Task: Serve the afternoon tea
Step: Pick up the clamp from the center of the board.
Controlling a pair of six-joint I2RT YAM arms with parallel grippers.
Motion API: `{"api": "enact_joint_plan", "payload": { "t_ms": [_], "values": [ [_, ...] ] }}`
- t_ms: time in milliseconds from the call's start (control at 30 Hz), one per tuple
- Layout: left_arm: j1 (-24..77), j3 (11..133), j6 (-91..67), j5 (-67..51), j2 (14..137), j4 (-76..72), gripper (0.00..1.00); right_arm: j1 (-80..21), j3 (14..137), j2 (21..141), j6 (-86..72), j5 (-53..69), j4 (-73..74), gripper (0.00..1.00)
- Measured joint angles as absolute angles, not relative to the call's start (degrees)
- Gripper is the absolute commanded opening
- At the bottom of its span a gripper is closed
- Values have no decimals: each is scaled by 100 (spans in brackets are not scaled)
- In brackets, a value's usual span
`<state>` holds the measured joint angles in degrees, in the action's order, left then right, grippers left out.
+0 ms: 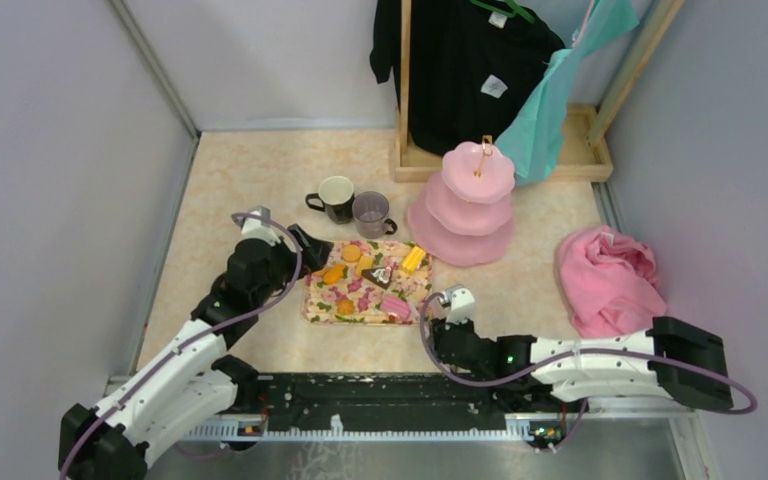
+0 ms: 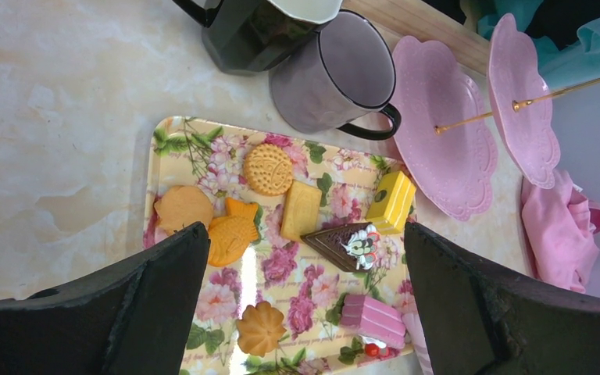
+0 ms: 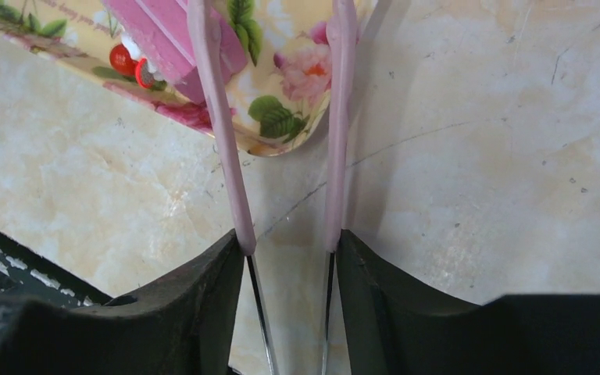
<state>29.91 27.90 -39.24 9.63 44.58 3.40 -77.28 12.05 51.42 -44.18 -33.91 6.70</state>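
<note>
Orange, yellow and brown snacks lie on a flower-patterned tray [image 1: 332,312]: a round cookie [image 2: 267,169], a fish-shaped cookie [image 2: 230,238], a yellow cake [image 2: 391,201], a chocolate wedge [image 2: 344,246] and a pink cake slice [image 2: 371,319]. Behind the tray stand the black mug [image 1: 335,197] and the smoky mug [image 1: 371,213], with the pink three-tier stand [image 1: 465,205] to their right. My left gripper [image 2: 305,234] hovers open over the tray. My right gripper [image 3: 289,242] is closing on pink-tipped tongs [image 3: 223,141] at the tray's near right corner, one arm beside the pink slice [image 3: 156,31].
A crumpled pink cloth [image 1: 610,280] lies at the right. A wooden clothes rack with a black shirt [image 1: 460,70] and a teal garment [image 1: 550,110] stands at the back. Walls close in the left, right and far sides.
</note>
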Motion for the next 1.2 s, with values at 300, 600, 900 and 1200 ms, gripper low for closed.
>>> {"api": "enact_joint_plan", "payload": {
  "t_ms": [300,600,900,1200],
  "values": [
    [2991,2502,-4038,974,4436,259,99,-7843,1258,5395,-4403,-3444,469,40],
    [2991,2458,-4053,998,4320,255,99,-8232,1638,5548,-4414,-3540,897,34],
    [2991,2458,-4051,1004,4274,255,99,-8353,2150,5561,-4407,-3664,1481,39],
    [2991,2458,-4051,998,4313,215,99,-8364,2536,5559,-4344,-3675,2279,42]
  ]
}}
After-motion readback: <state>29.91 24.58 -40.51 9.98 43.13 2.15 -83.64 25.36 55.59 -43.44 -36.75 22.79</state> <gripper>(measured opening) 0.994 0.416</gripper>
